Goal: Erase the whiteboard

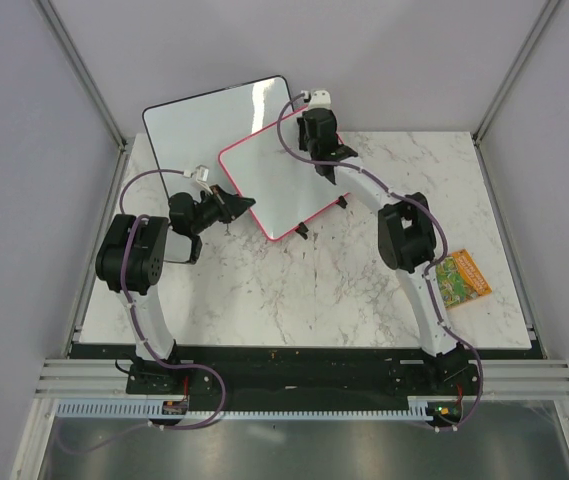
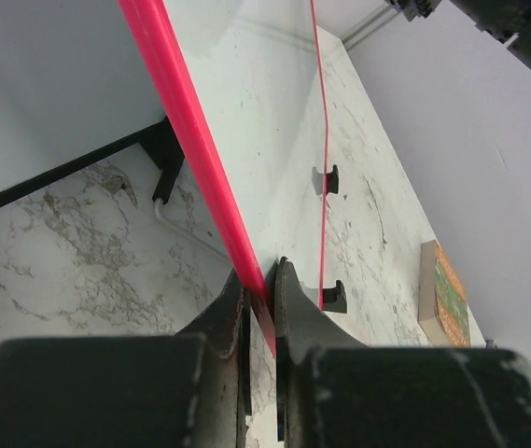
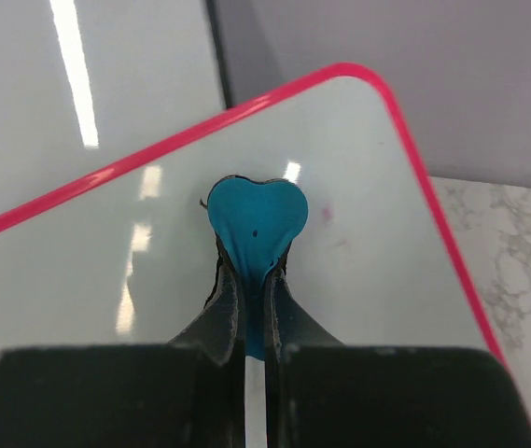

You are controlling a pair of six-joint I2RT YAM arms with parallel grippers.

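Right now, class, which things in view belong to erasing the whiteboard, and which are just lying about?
Belonging to the job: pink-framed whiteboard; blue heart-shaped eraser, held by the right gripper; left gripper, clamped on the board's frame.
Just lying about: black-framed whiteboard; colourful picture block.

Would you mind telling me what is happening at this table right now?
The left gripper is shut on the pink frame of the whiteboard, which partly overlaps a larger black-framed board. The right gripper holds a blue heart-shaped eraser against the whiteboard near one corner. The surface there looks nearly clean, with only faint smudges beside the eraser.
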